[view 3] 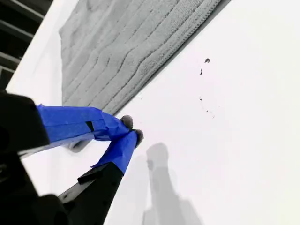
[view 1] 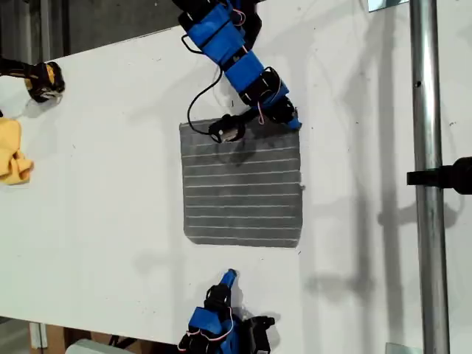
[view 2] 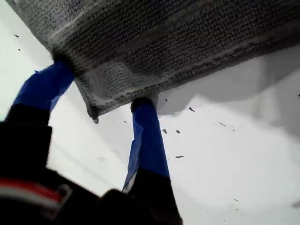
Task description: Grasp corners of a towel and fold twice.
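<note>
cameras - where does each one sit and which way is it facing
Exterior view: overhead, looking down on the white table and the towel; both blue arms show, top and bottom.
First wrist view: rides my first gripper, looking along its blue fingers at the towel's corner, flat on the table.
Second wrist view: rides my second gripper, shut and empty beside the towel's edge.
All three share the towel and table.

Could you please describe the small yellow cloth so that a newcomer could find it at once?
Start at the white table and go to the exterior view's left edge. The yellow cloth lies crumpled there, far from the flat grey striped towel.
</note>
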